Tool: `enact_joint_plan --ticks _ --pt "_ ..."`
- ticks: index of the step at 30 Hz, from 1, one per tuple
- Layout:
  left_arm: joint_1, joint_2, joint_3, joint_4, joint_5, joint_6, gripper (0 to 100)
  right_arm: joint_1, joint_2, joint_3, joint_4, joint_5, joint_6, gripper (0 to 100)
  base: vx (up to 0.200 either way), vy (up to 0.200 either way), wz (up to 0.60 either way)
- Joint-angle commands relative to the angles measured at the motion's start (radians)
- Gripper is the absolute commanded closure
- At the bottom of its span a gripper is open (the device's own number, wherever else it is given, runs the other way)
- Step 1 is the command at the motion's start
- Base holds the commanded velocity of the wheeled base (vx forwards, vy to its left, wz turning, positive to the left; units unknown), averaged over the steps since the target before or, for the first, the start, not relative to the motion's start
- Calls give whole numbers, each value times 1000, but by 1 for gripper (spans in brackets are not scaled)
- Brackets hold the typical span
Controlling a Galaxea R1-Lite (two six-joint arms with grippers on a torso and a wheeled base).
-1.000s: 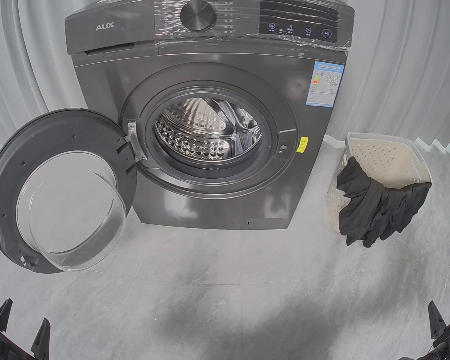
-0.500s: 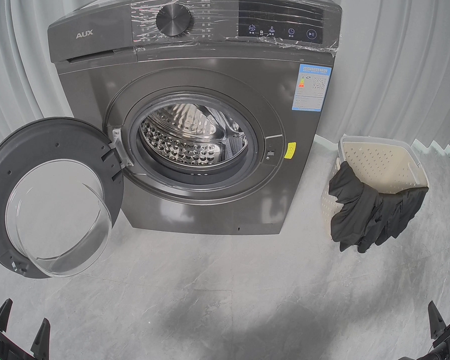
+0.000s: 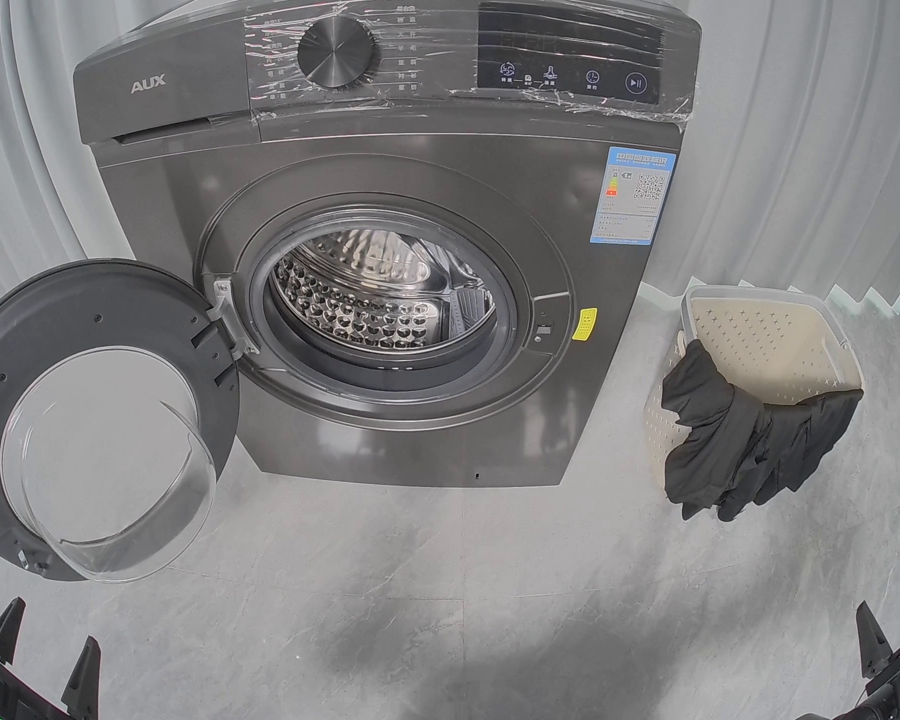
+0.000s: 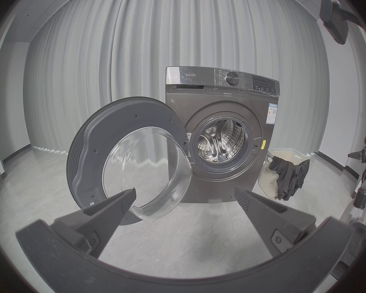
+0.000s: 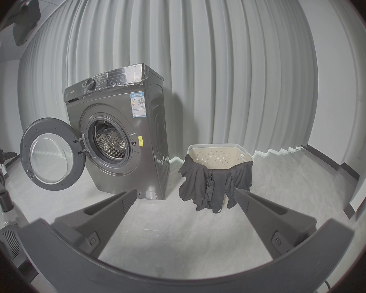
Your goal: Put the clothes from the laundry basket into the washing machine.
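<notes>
A grey front-loading washing machine (image 3: 390,152) stands ahead with its round door (image 3: 90,422) swung wide to the left and the steel drum (image 3: 380,287) bare inside. To its right a cream laundry basket (image 3: 770,332) sits on the floor, with dark clothes (image 3: 740,437) draped over its front rim. My left gripper (image 3: 42,642) is low at the bottom left, open and holding nothing. My right gripper (image 3: 895,617) is low at the bottom right, also open, well short of the basket. The right wrist view shows the basket (image 5: 219,153) and clothes (image 5: 209,184) ahead between its fingers.
Pale pleated curtains (image 3: 820,102) hang behind the machine and basket. Bare grey floor (image 3: 450,592) lies between me and the machine. The open door juts out over the floor on the left.
The whole head view has shifted: the machine and basket sit lower and slightly larger, so the camera has moved. Both grippers keep their places at the bottom corners.
</notes>
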Motion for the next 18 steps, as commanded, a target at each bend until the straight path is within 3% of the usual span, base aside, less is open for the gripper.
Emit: enact_joint_plan --ticks 1,18 --pt "0 -16 16 -1 0 0 0 0 -9 4 0 -1 0 0 0 -200 0" --pt "0 -16 16 -1 0 -2 0 0 -9 4 0 -1 0 0 0 -200 0"
